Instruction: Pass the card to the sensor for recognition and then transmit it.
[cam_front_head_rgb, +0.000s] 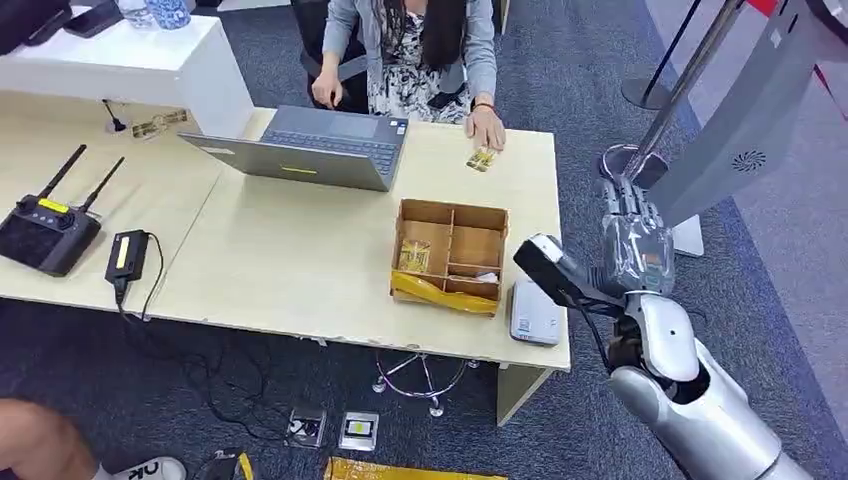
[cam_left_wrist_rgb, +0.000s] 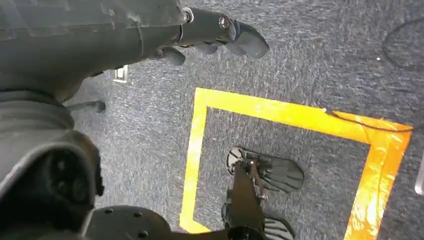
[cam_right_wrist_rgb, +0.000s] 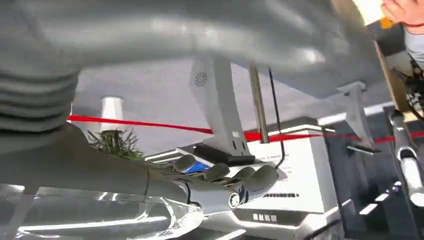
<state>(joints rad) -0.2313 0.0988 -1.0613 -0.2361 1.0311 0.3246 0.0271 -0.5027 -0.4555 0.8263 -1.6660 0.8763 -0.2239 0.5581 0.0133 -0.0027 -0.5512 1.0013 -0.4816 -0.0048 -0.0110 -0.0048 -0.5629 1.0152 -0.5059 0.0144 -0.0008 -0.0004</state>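
Silver arm casing fills the lower right of my head view, and above it my right hand is raised off the desk's right edge, fingers loosely extended and together; the right wrist view shows those fingers gently curled with nothing in them that I can make out. My left hand hangs toward the grey carpet and its yellow floor tape, fingers relaxed and holding nothing. Nearest on the pale wooden desk, at lower centre-right, sits the white card reader, which I take to be the sensor, just right of the cardboard divider box. A yellowish card lies in the box's left compartment, and the front of the box carries a yellow strip. Further up the frame a grey laptop stands open, and at upper centre another card lies on the desk, touching the fingertips of the seated person's hand. I judge the task barely begun: no card is in hand yet. My next move calls for bringing the right hand left and down over the box, pinching a card from its compartment without snagging the dividers, then carrying it flat over the reader.
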